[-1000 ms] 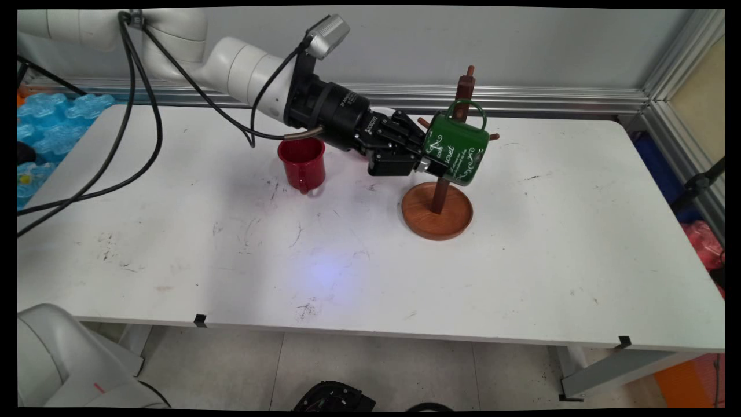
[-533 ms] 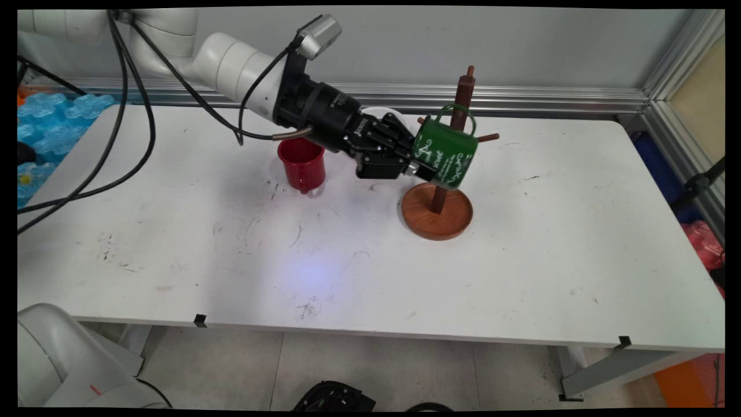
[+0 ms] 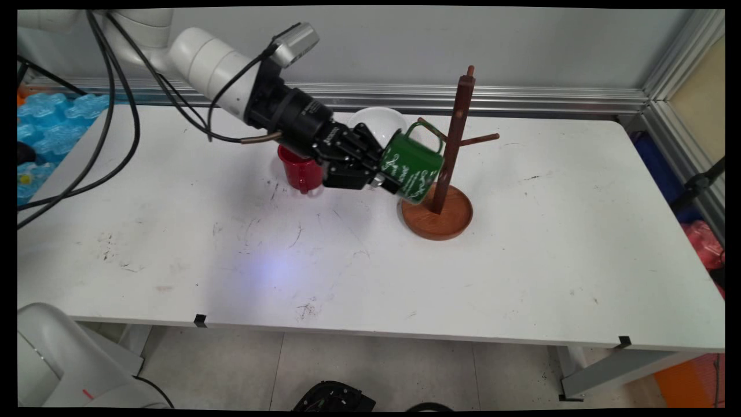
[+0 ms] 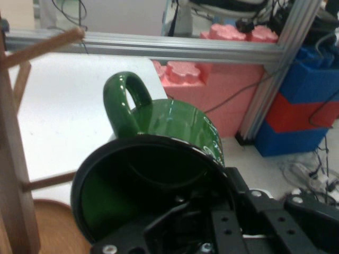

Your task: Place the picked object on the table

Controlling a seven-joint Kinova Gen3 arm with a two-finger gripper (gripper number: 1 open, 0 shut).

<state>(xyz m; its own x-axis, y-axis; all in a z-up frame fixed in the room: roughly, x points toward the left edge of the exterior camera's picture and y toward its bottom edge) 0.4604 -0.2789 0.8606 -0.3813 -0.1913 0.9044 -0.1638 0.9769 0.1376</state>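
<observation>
Claw (image 3: 386, 177) is clamped on the rim of a green mug (image 3: 414, 168). In the hand view one side of the black linkage reaches into the mug's (image 4: 180, 132) dark mouth while the rest lies outside the wall. The mug is carried off the tabletop (image 3: 521, 249), tipped on its side with its mouth turned back toward the arm and its base facing the wooden mug tree (image 3: 455, 127).

The mug's handle (image 3: 427, 131) points upward and sits just left of the tree's upright post. In the hand view the handle loop (image 4: 126, 100) is empty, with no peg passing through it, so the mug hangs on nothing but the claw. Its lower edge overlaps the tree's round base (image 3: 448, 223) in the main view; whether they touch cannot be told, though it looks lifted clear.

The tree's pegs are bare: one (image 3: 481, 138) juts right from the post, and another (image 3: 433, 127) slants out on the left, close behind the handle.

A red mug (image 3: 300, 172) stands upright on the tabletop behind the claw's linkage, partly hidden by it. A white bowl (image 3: 376, 120) sits further back, between the red mug and the tree.
</observation>
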